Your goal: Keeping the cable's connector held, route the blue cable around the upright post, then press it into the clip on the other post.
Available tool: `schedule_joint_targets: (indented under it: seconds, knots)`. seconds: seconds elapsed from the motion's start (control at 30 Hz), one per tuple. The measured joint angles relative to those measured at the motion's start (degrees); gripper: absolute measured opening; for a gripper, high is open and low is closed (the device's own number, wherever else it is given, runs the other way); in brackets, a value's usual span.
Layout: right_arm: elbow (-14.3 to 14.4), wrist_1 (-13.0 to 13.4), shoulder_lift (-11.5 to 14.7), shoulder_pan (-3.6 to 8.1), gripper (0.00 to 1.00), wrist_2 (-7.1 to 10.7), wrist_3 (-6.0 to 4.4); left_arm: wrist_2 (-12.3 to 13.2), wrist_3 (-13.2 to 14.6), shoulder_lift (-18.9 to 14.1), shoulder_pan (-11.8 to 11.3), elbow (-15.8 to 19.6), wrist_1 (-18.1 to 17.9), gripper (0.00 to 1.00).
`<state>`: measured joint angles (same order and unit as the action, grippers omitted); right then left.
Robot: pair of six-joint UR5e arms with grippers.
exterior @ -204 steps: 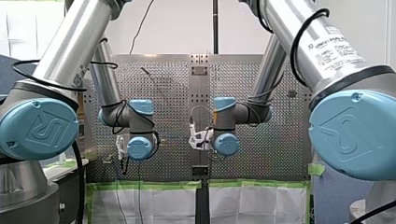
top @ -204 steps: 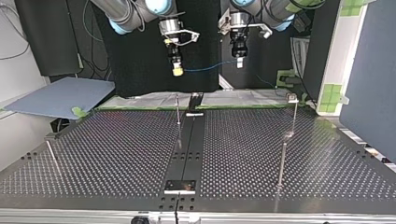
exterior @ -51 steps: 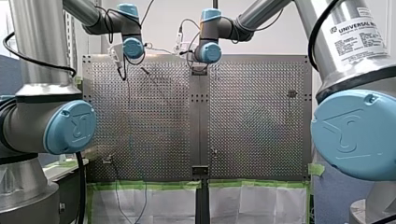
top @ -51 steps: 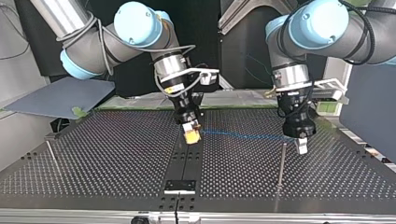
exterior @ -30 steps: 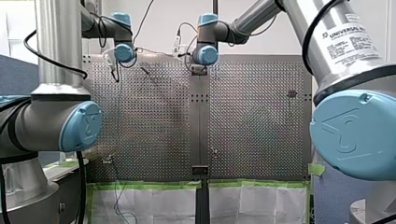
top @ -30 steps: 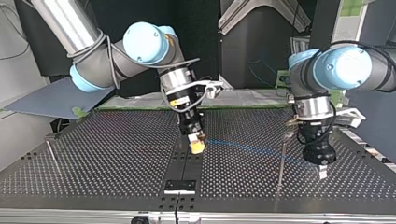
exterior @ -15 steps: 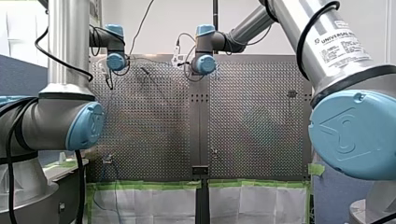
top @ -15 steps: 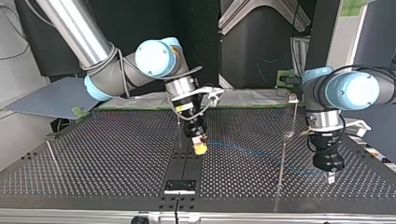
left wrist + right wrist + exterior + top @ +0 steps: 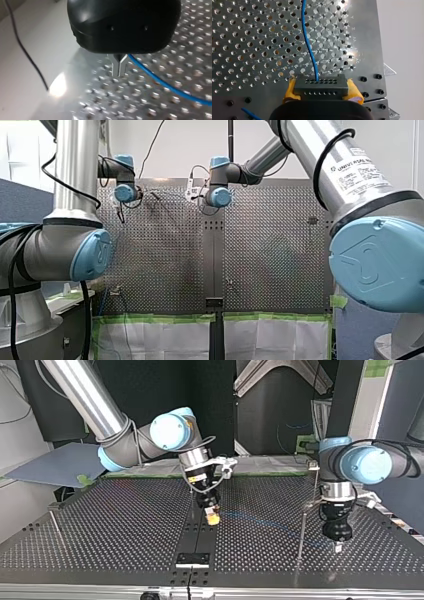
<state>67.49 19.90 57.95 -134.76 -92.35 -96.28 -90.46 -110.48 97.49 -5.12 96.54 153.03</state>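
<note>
At the top view's near edge, the perforated table [image 9: 100,530] carries a small metal plate [image 9: 192,559] on its dark centre strip [image 9: 200,532]. Just beyond, toward that view's right, stands a thin upright post [image 9: 301,532]. Beside it and further right, my left pincer [image 9: 338,548] points down, close over the table. Its wrist view shows the metal fingers [image 9: 115,68] pressed together. The blue cable [image 9: 265,522] comes out from between them near their roots and trails off over the holes.

From there the cable runs low across the table toward the middle and crosses the line of the upright post. I cannot tell on which side it passes. It ends at my right pincer [image 9: 213,519], which is tilted over the centre strip. In the right wrist view, the yellow pads [image 9: 354,91] pinch a grey connector [image 9: 321,86] from both sides. The cable leaves the middle of the connector's face and curves away across the table.

A thin rod [image 9: 190,482] rises just behind the right pincer. A short post [image 9: 55,527] leans near the table's edge at the top view's left. Farther back at the view's right stands a taller post [image 9: 314,485] with a small clip [image 9: 313,465] at its top, and a stretch of blue cable runs close by the clip. Green tape [image 9: 150,476] lines the table's far edge. A grey board [image 9: 65,462] lies beyond the edge at the view's left.
</note>
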Motion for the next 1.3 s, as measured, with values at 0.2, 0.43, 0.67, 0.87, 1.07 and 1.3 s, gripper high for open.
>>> schedule_joint_targets:
  seconds: [0.2,0.43,0.67,0.87,1.07,1.3]
  knots:
    - [0.0,-0.2,-0.9,0.20,0.00,0.22,0.24,0.1,0.2,1.7,0.4,0.0,-0.2,0.00]
    - [0.0,-0.9,-2.5,0.15,0.00,0.21,1.29,0.0,0.3,3.3,1.3,0.0,-0.7,0.00]
    - [0.0,-1.1,-3.2,0.20,0.00,0.28,1.58,-1.1,0.5,4.7,2.2,0.0,-0.2,0.00]
    - [0.7,-1.2,-3.9,0.26,0.00,0.29,1.61,-1.6,-0.1,4.7,2.6,0.0,0.0,0.02]
    - [1.4,-1.6,-5.9,0.32,0.00,0.28,1.57,-2.9,-1.3,4.8,2.8,0.0,1.3,0.42]
    - [1.7,-1.9,-8.2,0.37,0.00,0.27,1.68,-4.2,-2.4,4.8,2.8,0.0,3.8,0.55]
